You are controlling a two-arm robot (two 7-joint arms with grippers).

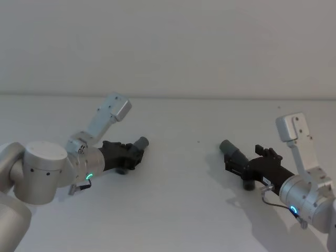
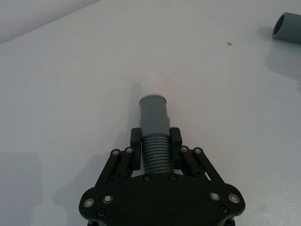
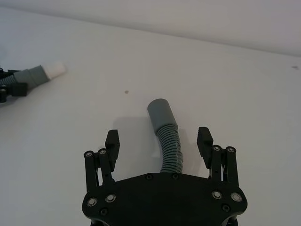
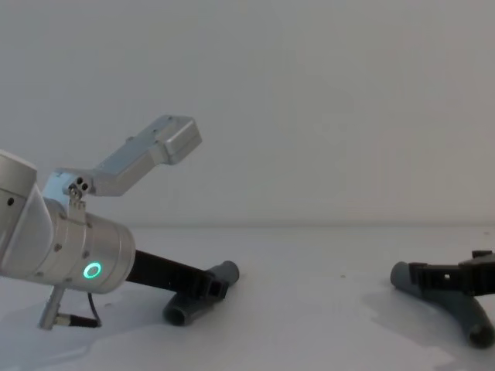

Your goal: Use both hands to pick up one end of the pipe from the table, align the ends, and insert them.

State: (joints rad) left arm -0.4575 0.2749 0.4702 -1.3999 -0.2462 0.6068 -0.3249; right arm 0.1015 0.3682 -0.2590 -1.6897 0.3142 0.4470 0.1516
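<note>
Two ribbed hose pieces sit well apart on a white desk, one at each gripper. The left gripper is closed on the ribbed part of the left piece, just behind its grey cuff. Seen from the right wrist view, that cuff ends in a white spigot. The right gripper is wide open. Its fingers stand either side of the right piece without touching it, and the socket points out ahead. The two ends face roughly toward each other across the bare middle of the desk. Whether the left piece is lifted clear of the desk I cannot tell.

Several things could go wrong from here:
- **Closing the right gripper:** the right piece lies curved between the open fingers, not squarely along the gripper's line. One finger may reach it first and roll or nudge it, leaving the socket aimed off line.
- **Aligning the ends:** ribbed hose likely flexes, so an end held from behind may droop or swing.
- **Inserting:** if spigot and socket meet at an angle, the white tip could catch on the socket's rim. That could push a piece back through the fingers instead of seating it.
- **Lifting:** the curved tails hang low and may drag on the desk, twisting each piece in its grip.
</note>
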